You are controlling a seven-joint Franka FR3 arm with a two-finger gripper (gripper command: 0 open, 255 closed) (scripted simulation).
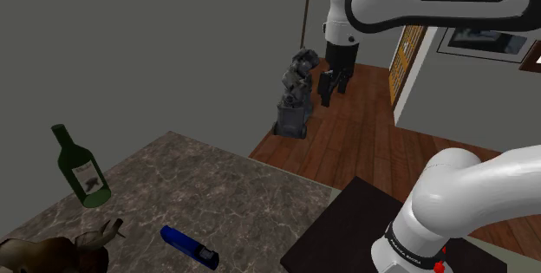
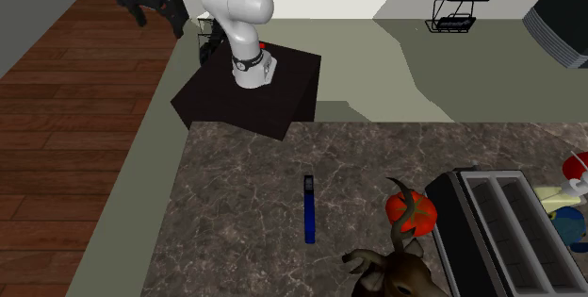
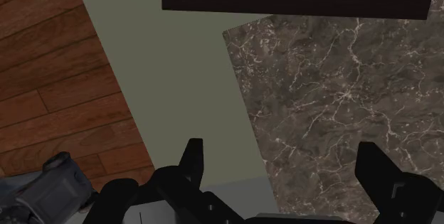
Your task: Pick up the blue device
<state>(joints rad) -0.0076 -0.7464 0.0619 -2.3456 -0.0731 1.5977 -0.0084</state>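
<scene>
Shoulder view: slim blue device (image 1: 189,247) on veined stone counter (image 1: 217,189)

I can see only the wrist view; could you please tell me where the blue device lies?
Observer: The blue device lies flat on the marble counter, out from the stand.
Operator: Is anything near it?
Observer: A brown antlered figure stands near one end, not touching it.
Operator: And the end effector?
Observer: The end effector hangs raised beside the counter, far from the device.
</scene>
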